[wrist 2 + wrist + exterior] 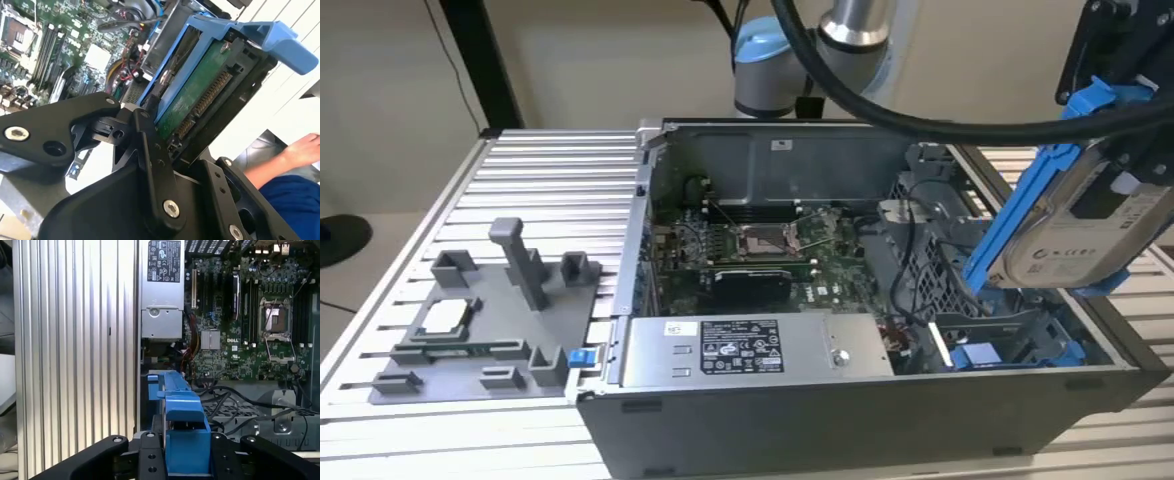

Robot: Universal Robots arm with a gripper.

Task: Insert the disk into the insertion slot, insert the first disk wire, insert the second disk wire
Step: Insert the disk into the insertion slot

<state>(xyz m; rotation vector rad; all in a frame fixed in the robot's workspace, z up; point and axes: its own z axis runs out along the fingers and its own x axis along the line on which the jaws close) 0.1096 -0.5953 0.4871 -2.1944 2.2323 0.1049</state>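
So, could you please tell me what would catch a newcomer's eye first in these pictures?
The disk, framed in bright blue, hangs tilted in the gripper above the open computer case, at the exterior view's right. Inside the case lies the green motherboard, with a grey power-supply box at the near wall. In the second wrist view a person's hand shows past the disk.

The exterior view looks down at a slant on the open computer case (854, 420) on the ribbed desk (547, 180), from a moderate distance; the first wrist view rides just behind the pincer (186, 457), facing down into the case; the second wrist view sits very close against the pincer, looking along the clamped disk (200, 95); all three share the motherboard (761, 250).
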